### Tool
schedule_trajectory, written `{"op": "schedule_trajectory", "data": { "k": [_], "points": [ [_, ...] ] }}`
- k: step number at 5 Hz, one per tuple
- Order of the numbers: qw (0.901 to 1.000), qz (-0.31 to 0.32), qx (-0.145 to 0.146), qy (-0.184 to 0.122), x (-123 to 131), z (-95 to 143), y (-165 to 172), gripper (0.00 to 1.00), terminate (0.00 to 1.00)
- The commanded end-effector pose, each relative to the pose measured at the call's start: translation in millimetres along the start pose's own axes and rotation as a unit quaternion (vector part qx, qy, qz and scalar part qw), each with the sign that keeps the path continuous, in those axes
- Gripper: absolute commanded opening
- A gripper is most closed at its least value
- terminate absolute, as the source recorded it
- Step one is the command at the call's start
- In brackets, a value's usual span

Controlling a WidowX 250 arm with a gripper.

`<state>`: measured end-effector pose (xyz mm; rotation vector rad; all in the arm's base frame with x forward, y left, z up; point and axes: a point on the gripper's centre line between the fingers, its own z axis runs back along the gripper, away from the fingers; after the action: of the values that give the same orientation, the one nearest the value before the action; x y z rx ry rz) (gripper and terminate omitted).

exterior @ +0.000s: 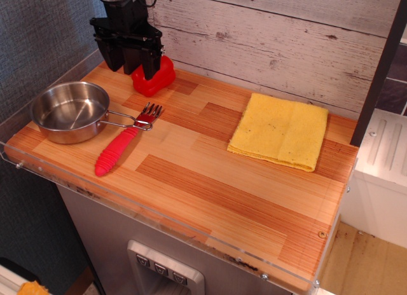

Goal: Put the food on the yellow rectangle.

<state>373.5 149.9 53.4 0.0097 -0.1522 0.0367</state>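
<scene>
The food, a glossy red toy pepper (160,76), sits at the back left of the wooden counter near the wall. My black gripper (132,66) hangs right over its left side. The fingers are apart and nothing is held. The right finger (151,61) stands in front of the pepper and hides part of it. Red shows between the fingers and to the right of them. I cannot tell whether a finger touches the pepper. The yellow rectangle, a folded yellow cloth (280,131), lies flat at the back right, far from the pepper.
A steel pan (68,112) sits at the left edge, its handle pointing right. A fork with a ribbed red handle (118,150) lies beside it. A clear plastic rim (159,213) runs along the counter's front. A white plank wall (286,34) stands behind.
</scene>
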Motion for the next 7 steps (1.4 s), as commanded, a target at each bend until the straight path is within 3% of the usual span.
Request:
{"op": "schedule_trajectory", "data": {
  "k": [1,4,5,7],
  "points": [
    [0.9992,-0.031,0.005,-0.023,16.7,9.0,0.7,1.0,0.0],
    [0.9987,-0.049,-0.009,-0.012,14.7,-1.9,-6.7,1.0,0.0],
    [0.9987,-0.051,-0.007,-0.008,14.2,-4.2,-7.3,0.0,0.0],
    [0.9987,-0.051,-0.005,0.006,12.5,-11.3,-10.0,0.0,0.0]
  ]
}}
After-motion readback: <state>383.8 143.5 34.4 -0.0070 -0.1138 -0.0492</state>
